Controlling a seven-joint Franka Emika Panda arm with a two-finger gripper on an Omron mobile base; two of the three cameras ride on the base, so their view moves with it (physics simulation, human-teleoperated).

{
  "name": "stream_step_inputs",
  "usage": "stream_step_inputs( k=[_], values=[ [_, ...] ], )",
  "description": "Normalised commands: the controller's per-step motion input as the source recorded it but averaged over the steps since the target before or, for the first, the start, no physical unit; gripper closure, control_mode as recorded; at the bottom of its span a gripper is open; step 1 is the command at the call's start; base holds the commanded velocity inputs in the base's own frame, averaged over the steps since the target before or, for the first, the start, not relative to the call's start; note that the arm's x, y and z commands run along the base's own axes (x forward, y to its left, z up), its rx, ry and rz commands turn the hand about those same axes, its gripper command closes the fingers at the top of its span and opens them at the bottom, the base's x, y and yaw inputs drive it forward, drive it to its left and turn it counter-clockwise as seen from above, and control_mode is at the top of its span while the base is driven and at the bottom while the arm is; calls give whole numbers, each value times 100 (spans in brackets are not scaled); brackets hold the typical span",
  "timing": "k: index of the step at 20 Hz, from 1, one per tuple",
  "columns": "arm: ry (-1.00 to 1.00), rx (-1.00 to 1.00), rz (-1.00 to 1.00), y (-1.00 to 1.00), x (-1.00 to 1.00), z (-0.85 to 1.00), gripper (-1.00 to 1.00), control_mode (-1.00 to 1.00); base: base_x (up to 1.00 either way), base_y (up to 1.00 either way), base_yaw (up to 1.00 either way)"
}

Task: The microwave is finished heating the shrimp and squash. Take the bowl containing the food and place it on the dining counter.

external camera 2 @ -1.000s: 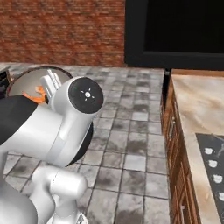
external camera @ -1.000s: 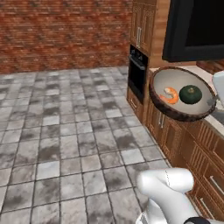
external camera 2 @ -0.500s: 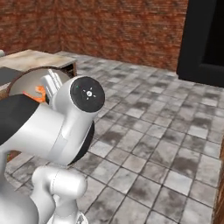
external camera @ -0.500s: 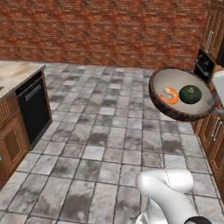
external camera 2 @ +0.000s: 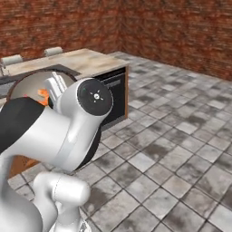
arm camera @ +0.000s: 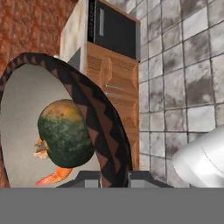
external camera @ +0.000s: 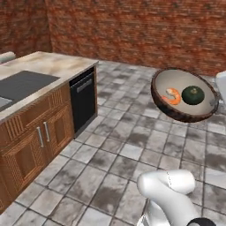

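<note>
My gripper (arm camera: pixel 114 176) is shut on the rim of the bowl (external camera: pixel 185 110) and holds it in the air above the tiled floor, tilted. The bowl is dark brown outside and cream inside. Lying in it are the orange shrimp (external camera: pixel 172 96) and the dark green squash (external camera: pixel 193 95). The hand view has the squash (arm camera: pixel 65 133) close up, the shrimp (arm camera: pixel 50 177) under it and the patterned bowl (arm camera: pixel 103 131) rim between my fingertips. The dining counter (external camera: pixel 53 62), beige marbled over brown cabinets, stands to the left. The microwave is out of view.
A black dishwasher front (external camera: pixel 83 101) sits in the counter's end, and a dark inset panel (external camera: pixel 22 84) lies in its top. White-cushioned stools (external camera 2: pixel 53 50) stand along the counter's far edge. A red brick wall (external camera: pixel 132 31) closes the back. My own arm (external camera 2: pixel 68 127) covers part of the bowl (external camera 2: pixel 29 84) in the right base view.
The base has turned, so the whole scene swung: the oven wall left the view and the counter came in at the left. The bowl stays held in the same grip.
</note>
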Motion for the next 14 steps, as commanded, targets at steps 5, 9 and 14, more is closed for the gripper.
stream_step_inputs(
  k=[5,9,14],
  values=[
    [0,0,0,0,0,0,100,100,60,60,35],
    [0,0,0,0,0,0,100,100,67,54,35],
    [0,0,0,0,0,0,100,100,41,36,42]
  ],
)
